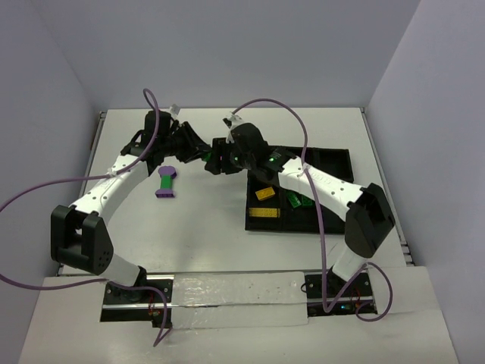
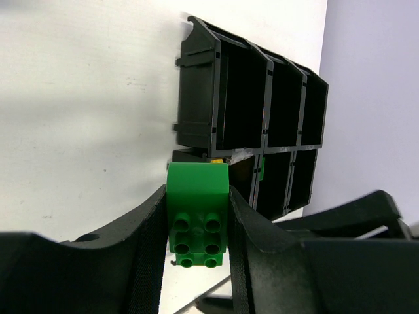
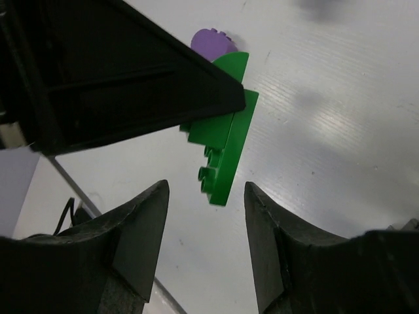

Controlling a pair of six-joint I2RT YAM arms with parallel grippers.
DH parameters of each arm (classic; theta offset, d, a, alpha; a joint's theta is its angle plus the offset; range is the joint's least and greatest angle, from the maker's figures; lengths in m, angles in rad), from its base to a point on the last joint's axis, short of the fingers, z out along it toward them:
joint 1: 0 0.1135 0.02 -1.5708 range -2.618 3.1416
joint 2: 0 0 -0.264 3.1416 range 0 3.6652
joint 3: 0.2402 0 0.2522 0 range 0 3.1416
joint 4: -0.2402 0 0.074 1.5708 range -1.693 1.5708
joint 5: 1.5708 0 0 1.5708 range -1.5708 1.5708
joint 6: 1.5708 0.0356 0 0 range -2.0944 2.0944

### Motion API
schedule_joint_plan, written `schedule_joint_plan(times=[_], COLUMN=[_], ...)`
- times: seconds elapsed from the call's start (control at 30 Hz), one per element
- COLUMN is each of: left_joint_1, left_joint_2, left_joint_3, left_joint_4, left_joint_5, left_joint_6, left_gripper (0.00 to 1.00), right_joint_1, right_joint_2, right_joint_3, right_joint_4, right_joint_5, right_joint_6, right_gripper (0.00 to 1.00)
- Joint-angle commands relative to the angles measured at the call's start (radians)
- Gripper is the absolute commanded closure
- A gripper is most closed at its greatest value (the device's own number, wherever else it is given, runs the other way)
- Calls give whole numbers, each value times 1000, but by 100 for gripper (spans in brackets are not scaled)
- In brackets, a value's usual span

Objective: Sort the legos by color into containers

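Two yellow legos (image 1: 265,193) in tray (image 1: 333,159); one purple-green cluster (image 1: 167,182) on bench (image 1: 204,250). Left hand (image 2: 196,222) clamps one green lego (image 2: 196,186); right hand (image 3: 206,190) apart.

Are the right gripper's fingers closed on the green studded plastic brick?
No, the right gripper stands open, its fingers clear of the green brick, which the left gripper holds.

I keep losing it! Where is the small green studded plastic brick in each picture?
Top view: small green studded plastic brick, tiny, centre, between the arms' tips.
Left wrist: bottom centre, in the left gripper.
Right wrist: centre, above the open right gripper.
Shared landmark: that black left gripper clamping it.
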Motion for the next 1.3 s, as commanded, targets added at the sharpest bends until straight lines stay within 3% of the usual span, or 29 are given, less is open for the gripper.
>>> schedule_joint_plan(times=[0.0, 0.1, 0.13, 0.2, 0.47, 0.7, 1.03, 1.27], left_joint_1=[3, 3, 3, 6, 34, 57, -25, -122], left_joint_2=[-28, -30, -28, -15, -7, -2, 32, 75], left_joint_3=[42, 38, 38, 46, 52, 26, 71, 126], left_joint_4=[5, 9, 12, -9, -37, -9, -46, -46], left_joint_5=[9, 19, 24, 47, 107, 146, 6, -92], left_joint_6=[24, 32, 36, 48, 82, 71, 80, 59], left_gripper=[100, 100, 100, 100, 100, 100, 100, 100], right_joint_1=[3, 0, 0, 0, -69, -88, -271, -289], right_joint_2=[29, 35, 36, 39, -40, -119, -594, -723], right_joint_3=[51, 38, 34, 25, -117, -114, -559, -683], right_joint_4=[54, 94, 102, 114, 112, -17, -116, -252], right_joint_5=[21, 17, 16, 24, 105, 303, 408, 386], right_joint_6=[8, 20, 23, 24, 56, -39, -21, 52], right_gripper=[48, 62, 71, 100, 100, 100, 100, 100])
